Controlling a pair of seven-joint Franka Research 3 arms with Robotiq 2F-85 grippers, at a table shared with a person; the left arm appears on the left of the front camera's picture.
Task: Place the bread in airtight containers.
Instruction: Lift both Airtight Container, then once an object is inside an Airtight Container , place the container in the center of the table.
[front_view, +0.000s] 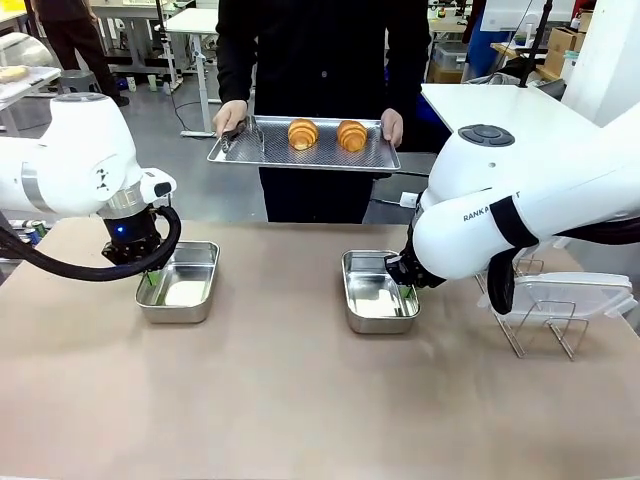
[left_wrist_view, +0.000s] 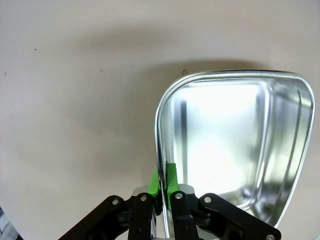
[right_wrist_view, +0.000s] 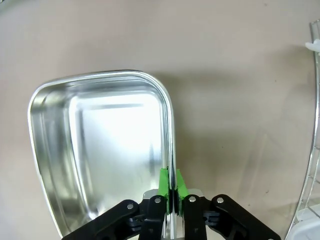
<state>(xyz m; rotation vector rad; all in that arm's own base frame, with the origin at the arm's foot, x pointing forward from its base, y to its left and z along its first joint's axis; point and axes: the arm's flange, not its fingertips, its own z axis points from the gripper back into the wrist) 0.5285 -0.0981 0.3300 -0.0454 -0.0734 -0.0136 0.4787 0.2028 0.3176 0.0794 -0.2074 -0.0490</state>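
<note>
Two golden-brown croissants (front_view: 303, 133) (front_view: 351, 135) lie on a flat metal tray (front_view: 300, 158) that a person holds up beyond the table's far edge. Two empty airtight containers, shiny steel pans without lids, stand on the table: one at the left (front_view: 180, 285) and one right of centre (front_view: 375, 298). My left gripper (front_view: 148, 275) (left_wrist_view: 164, 177) is shut on the left pan's (left_wrist_view: 235, 145) outer long rim, its green pads pinching the wall. In the same way my right gripper (front_view: 405, 290) (right_wrist_view: 172, 186) is shut on the right pan's (right_wrist_view: 100, 150) outer long rim.
Metal tongs (front_view: 240, 135) rest on the tray under the person's hand. A wire rack (front_view: 545, 330) holding clear plastic lids (front_view: 570, 297) stands at the table's right edge, close behind my right arm. The beige tabletop (front_view: 280, 400) is bare between and in front of the pans.
</note>
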